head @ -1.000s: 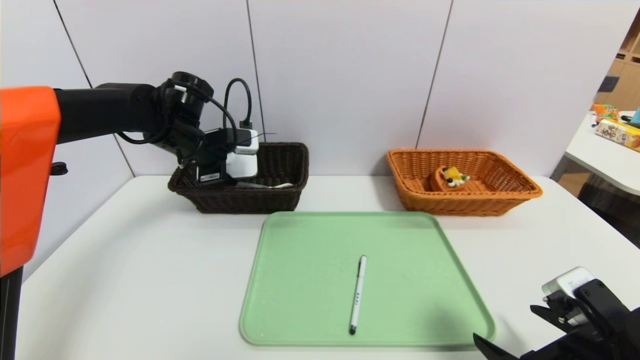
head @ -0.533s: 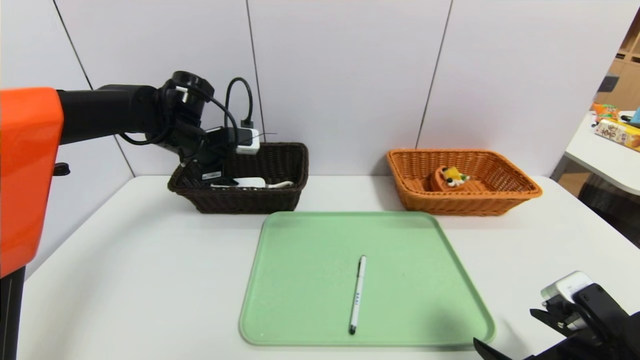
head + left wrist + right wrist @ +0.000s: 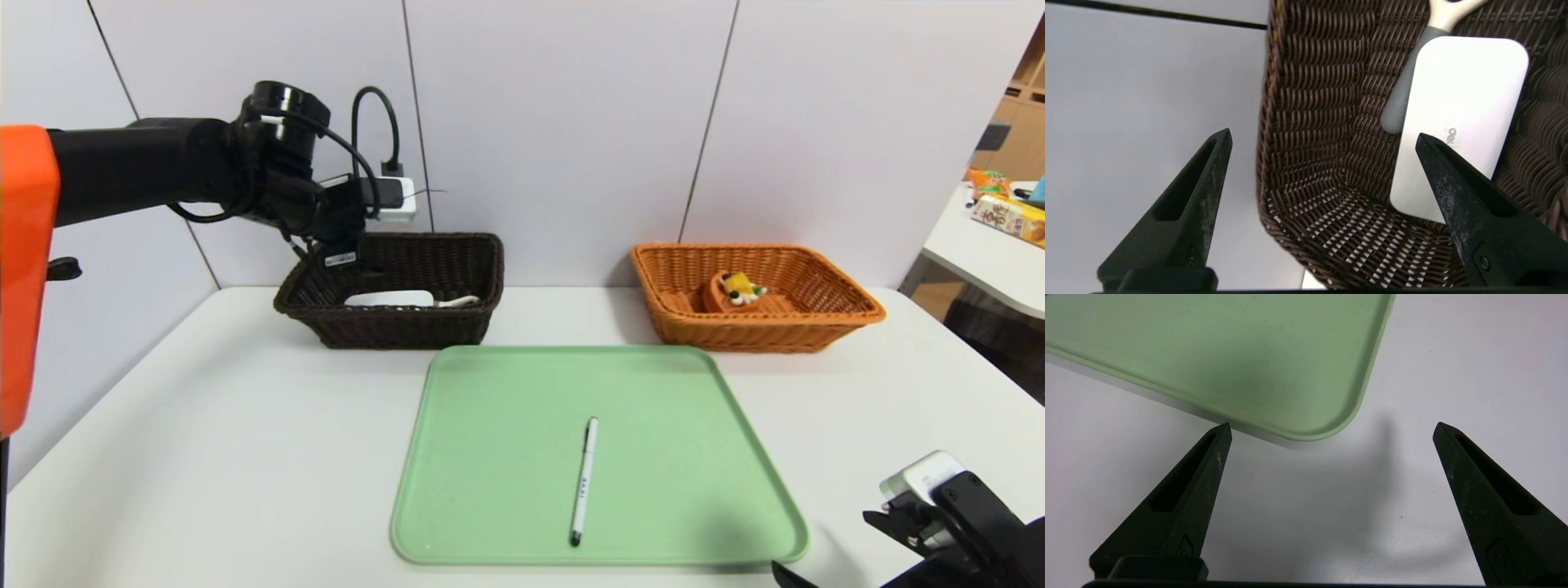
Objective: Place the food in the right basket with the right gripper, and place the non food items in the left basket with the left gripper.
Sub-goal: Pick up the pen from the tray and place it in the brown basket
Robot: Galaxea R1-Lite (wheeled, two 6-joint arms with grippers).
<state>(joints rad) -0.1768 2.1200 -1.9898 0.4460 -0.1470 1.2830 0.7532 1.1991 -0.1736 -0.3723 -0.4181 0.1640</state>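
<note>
Lab, white table, panelled wall

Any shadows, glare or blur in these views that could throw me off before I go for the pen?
Head view: even light, no glare, pen sharp on the tray. Right wrist view: a soft dark shadow on the table beside the tray corner, under the right gripper. Left wrist view: near fingers slightly soft, case bright but readable.

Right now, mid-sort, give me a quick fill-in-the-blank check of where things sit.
1. The pen lies on the green ____.
2. The white case lies in the ____ basket.
3. The tart sits in the ____ basket.
4. The left gripper above the case is ____.

Missing words: tray; dark brown; orange; open
</note>
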